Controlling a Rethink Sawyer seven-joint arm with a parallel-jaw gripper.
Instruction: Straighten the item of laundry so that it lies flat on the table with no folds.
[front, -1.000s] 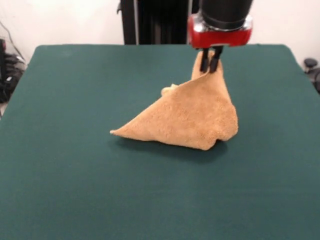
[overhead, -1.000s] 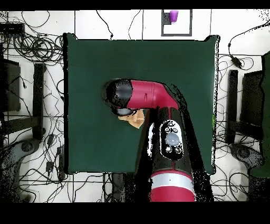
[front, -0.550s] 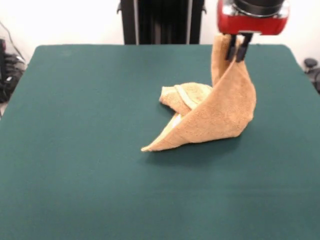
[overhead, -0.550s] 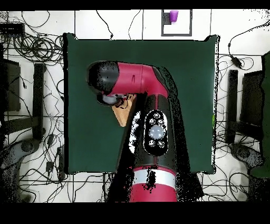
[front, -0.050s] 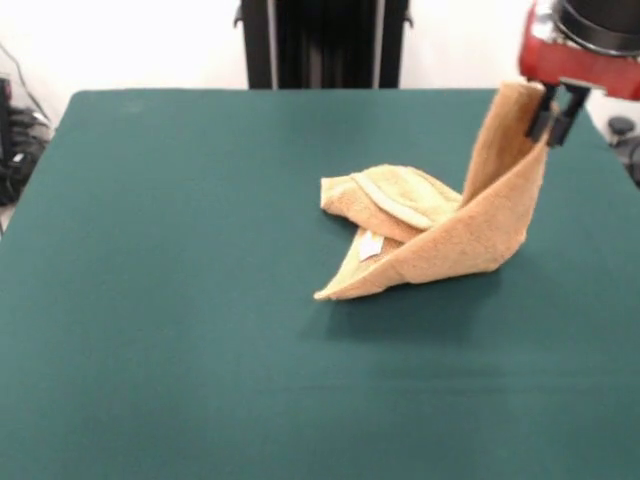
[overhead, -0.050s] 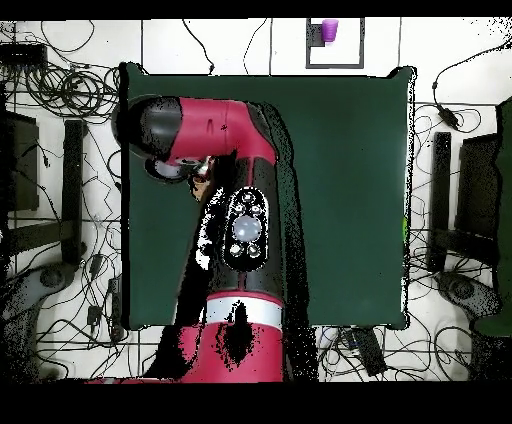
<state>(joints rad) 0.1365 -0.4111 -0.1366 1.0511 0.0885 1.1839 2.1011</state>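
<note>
- Where the front view catches the arm at the upper right, I read the gripper (front, -0.050s: 554, 112) with its fingers (front, -0.050s: 543, 118) closed on one raised corner of the item of laundry (front, -0.050s: 440, 240) — the dark tips pinch the cloth at its highest point.
- From that pinched corner, the towel hangs down as a steep, tall flap and meets the worktop (front, -0.050s: 180, 300) right of centre.
- Lower part of the towel: resting on the green surface, folded over itself, not flat. One layer forms a rounded hump toward the centre; a second layer runs out to a pointed tip at the lower left of the heap.
- A paler woven band (front, -0.050s: 395, 203) crosses the top of the hump.
- A small white label (front, -0.050s: 371, 245) shows on the inner face, between the hump and the pointed tip.
- I see the red housing (front, -0.050s: 570, 70) of the arm directly above the fingers, partly cut by the frame's top and right edges.
- In the overhead view, the red and black arm (overhead, -0.050s: 215, 135) covers nearly all of the towel — only a small tan sliver (overhead, -0.050s: 201, 186) shows just below the wrist, near the left edge of the worktop (overhead, -0.050s: 340, 180).
- Around the worktop in the overhead view: loose cables (overhead, -0.050s: 60, 90) on a pale floor, and a purple cup (overhead, -0.050s: 324, 30) beyond the far edge.
</note>
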